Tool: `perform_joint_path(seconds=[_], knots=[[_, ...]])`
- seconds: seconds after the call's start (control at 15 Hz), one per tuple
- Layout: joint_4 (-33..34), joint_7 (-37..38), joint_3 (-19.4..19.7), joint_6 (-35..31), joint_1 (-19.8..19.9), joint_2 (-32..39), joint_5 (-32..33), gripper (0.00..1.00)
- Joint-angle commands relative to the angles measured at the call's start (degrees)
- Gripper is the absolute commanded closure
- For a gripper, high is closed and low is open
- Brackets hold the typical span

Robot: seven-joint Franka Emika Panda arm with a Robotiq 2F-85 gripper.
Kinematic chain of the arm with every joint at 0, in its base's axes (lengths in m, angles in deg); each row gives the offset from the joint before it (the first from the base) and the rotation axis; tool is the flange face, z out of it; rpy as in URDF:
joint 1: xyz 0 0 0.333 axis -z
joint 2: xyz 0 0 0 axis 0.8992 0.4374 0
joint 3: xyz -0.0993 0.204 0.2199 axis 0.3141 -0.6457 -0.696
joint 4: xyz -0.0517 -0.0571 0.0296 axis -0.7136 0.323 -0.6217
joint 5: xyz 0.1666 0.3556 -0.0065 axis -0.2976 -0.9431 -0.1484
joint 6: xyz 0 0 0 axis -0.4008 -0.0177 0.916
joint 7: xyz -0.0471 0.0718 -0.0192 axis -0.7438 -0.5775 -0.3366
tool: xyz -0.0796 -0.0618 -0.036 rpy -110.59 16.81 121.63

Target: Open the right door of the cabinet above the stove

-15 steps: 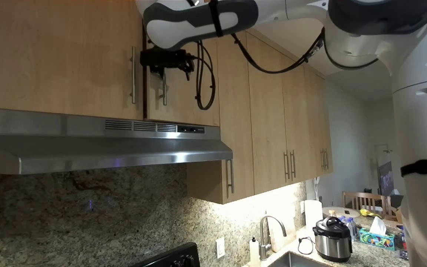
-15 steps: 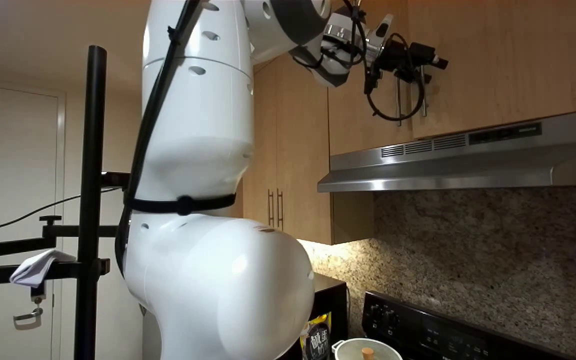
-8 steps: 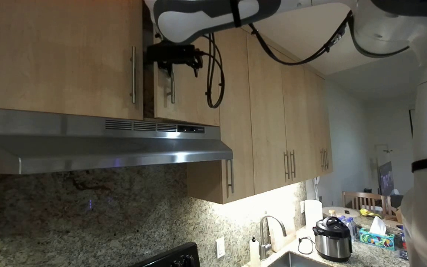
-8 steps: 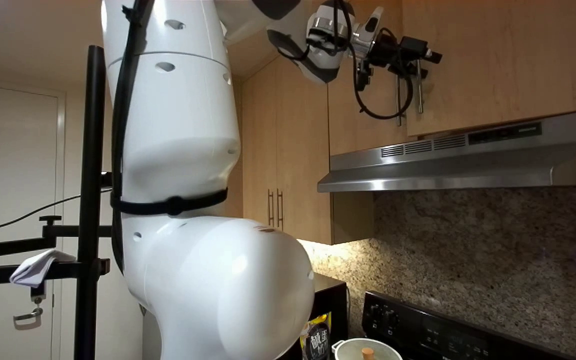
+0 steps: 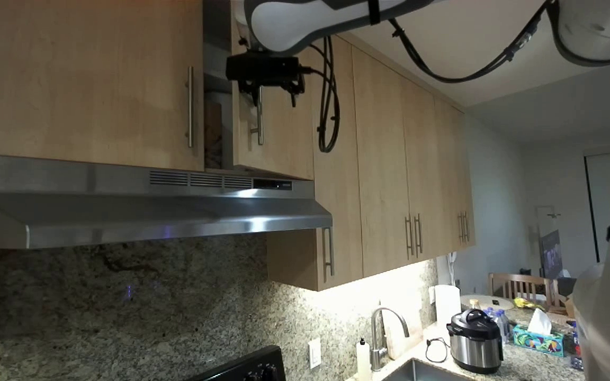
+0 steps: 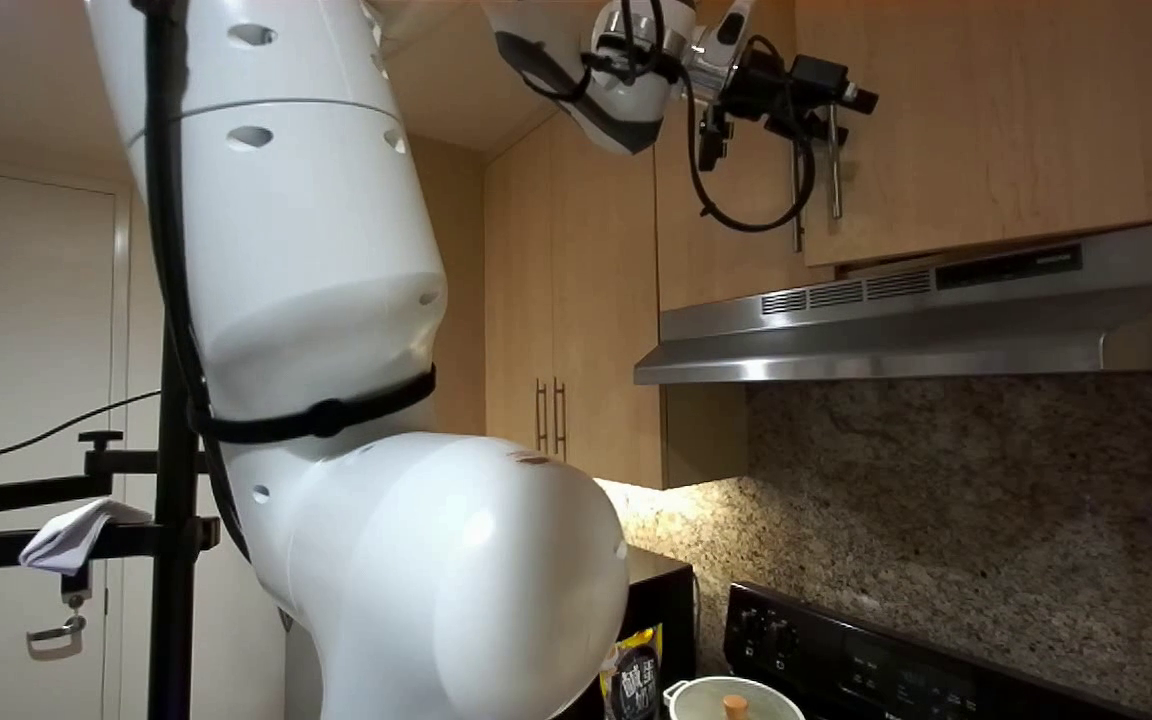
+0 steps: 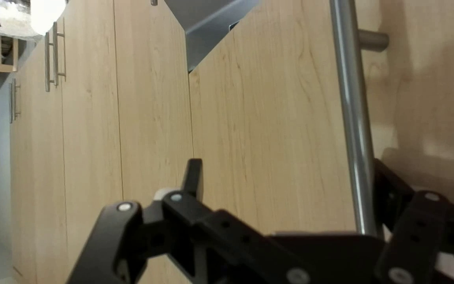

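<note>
While its fingers (image 7: 192,179) stand wide apart, the black pincer (image 7: 285,165) straddles the vertical metal bar handle (image 7: 350,98) of the right door (image 5: 284,140), the bar just beside one fingertip; whether they touch cannot be told. Directly behind the pincer, that light-tan door stands ajar. In an exterior view, a gap just left of the pincer shows inside the cabinet (image 5: 227,129), with the closed twin door (image 5: 88,84) beyond. Below the pincer runs a stainless-steel range hood (image 5: 146,206); farther down sits the black stove (image 6: 896,675).
</note>
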Motion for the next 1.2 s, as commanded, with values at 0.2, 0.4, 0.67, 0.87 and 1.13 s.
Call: perform_joint_path(seconds=[0.2, 0.4, 0.67, 0.87, 1.13], knots=[[-11.13, -5.15, 3.02, -6.11, 2.41, -11.52, -6.75, 0.00], [-13.75, -7.94, 3.49, -6.63, 3.34, -14.85, -7.98, 0.00], [-16.73, -14.15, 4.53, -9.01, 3.91, -18.72, -10.19, 0.00], [-18.74, -19.20, 5.84, -11.70, 4.73, -21.07, -12.55, 0.00], [-21.25, -26.10, 6.98, -14.45, 6.49, -24.23, -16.51, 0.00]])
